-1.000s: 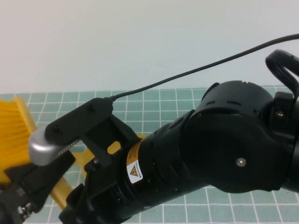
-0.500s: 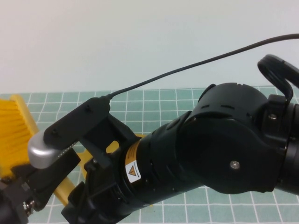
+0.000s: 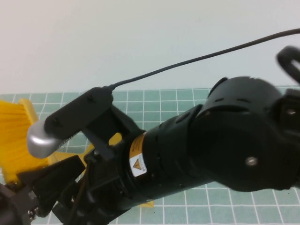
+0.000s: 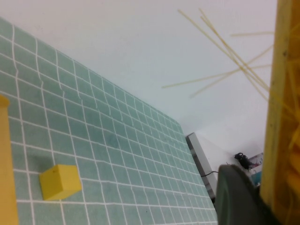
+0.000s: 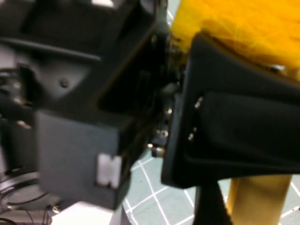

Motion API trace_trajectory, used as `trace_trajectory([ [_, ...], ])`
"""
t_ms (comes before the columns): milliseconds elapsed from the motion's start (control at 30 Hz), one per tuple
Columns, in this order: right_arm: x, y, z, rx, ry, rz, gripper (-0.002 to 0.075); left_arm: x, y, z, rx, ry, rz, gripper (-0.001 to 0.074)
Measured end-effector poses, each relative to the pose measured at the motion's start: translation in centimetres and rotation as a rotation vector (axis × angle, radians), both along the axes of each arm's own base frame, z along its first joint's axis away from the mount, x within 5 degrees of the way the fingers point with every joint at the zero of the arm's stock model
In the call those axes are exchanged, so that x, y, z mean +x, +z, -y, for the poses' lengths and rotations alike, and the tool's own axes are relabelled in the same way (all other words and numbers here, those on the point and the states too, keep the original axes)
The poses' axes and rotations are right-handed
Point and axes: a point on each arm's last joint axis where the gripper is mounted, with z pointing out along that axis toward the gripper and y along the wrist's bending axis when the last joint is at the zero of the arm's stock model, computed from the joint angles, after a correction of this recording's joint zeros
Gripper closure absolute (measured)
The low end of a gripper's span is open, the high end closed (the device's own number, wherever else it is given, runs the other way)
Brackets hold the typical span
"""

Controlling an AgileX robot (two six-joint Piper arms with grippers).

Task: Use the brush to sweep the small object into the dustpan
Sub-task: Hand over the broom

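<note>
The small object (image 4: 59, 181), a pale-yellow cube, lies on the green grid mat in the left wrist view; it is hidden in the high view. The brush shows its orange-yellow bristles (image 3: 11, 136) at the far left, and they also show in the right wrist view (image 5: 243, 23). My left gripper (image 4: 267, 206) is shut on the brush (image 4: 281, 117), low at the left (image 3: 21, 206). The dustpan shows only as yellow bits (image 3: 115, 138) behind my right arm. My right gripper (image 5: 243, 211) is part open near the dustpan's yellow handle (image 5: 258, 201), close to the left gripper.
My right arm (image 3: 211, 154) stretches across the high view from the right to the lower left and hides most of the mat (image 3: 164, 101). A black cable (image 3: 197, 58) runs above it. A yellow edge (image 4: 4, 164) stands beside the cube.
My right arm has shifted, its big joint moving right and slightly up. The brush bristles have dropped a little at the left. My left gripper has shut, and my right gripper has opened wider.
</note>
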Motion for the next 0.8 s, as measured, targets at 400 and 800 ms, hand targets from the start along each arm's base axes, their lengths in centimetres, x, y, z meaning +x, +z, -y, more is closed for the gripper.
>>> trace_trajectory([
  [400,6.4,2.0,8.4,-0.075,-0.096,-0.106,0.0344,-0.2,0.1,0.2,-0.086,-0.032,-0.074,0.0735],
  [800,8.7,-0.2,9.9,0.131,0.190,-0.388,0.0456,-0.9,0.3,0.8,-0.118,-0.129,-0.080,0.0735],
])
